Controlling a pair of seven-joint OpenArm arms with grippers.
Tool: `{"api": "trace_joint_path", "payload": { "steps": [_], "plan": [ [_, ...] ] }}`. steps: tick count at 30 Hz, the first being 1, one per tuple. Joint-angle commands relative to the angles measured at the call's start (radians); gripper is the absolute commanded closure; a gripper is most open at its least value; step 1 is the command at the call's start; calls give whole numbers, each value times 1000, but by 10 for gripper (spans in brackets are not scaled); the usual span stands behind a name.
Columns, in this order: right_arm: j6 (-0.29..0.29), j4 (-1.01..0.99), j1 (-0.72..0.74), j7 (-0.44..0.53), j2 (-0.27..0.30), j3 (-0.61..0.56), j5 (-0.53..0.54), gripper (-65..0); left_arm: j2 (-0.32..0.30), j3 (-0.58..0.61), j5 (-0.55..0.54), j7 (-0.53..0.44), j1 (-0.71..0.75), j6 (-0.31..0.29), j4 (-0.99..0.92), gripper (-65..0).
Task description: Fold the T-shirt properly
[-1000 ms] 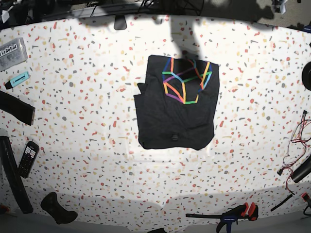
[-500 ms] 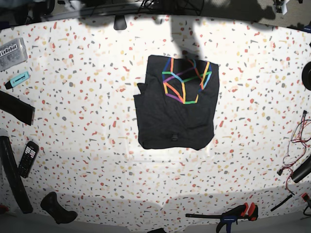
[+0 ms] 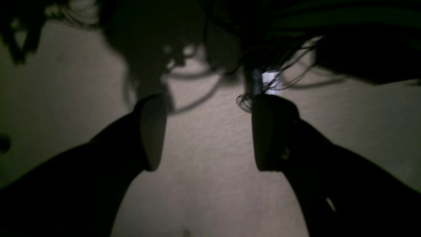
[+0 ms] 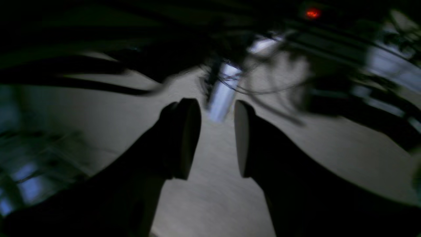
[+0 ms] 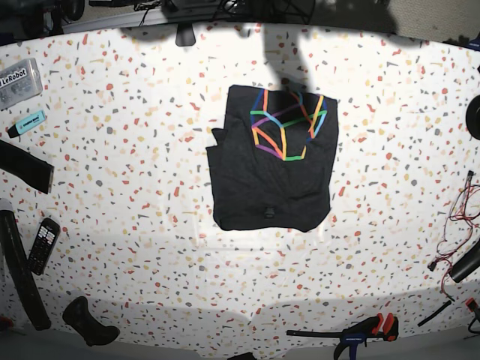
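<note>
Black cloth lies in the middle of the speckled table (image 5: 120, 187). It is the T-shirt (image 5: 271, 180), folded into a neat block shape. Its rainbow lines face up, near the far edge of the fold. A bit of sleeve sticks out on one side. Nothing is touching the shirt, and no arm is over the table in the base view.

Small things sit around the edges of the table, well apart from the shirt. A blue marker (image 5: 27, 123) lies near a clear box with a label (image 5: 18, 82). A black remote control rests beside a long black strip (image 5: 21, 270). A clamp with red handles (image 5: 360, 330) lies at the near edge. Red and black wires (image 5: 461, 217) curl at the side of the table.

Both wrist views are dark and show a plain pale surface with cables and shadows, not the table.

The left gripper (image 3: 209, 131) has its two fingers spread far apart. Nothing is between them, so it holds nothing.

The right gripper (image 4: 217, 138) has its fingers closer together, with a clear gap between them. The gap shows the pale surface and the end of a whitish object behind, so it holds nothing too. This view is a bit blurry. A small red light (image 4: 311, 13) glows at the top of it.
</note>
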Motion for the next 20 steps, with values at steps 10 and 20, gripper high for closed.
{"api": "trace_joint_path", "payload": {
  "steps": [10, 20],
  "plan": [
    [-22, -212, 104, 123, 7, 0, -15, -211, -1, -3, -6, -32, -156, -7, -272, -389],
    [-18, -213, 108, 125, 6, 0, -9, -211, 92, -4, -10, -48, -183, -10, -272, -389]
  ]
}}
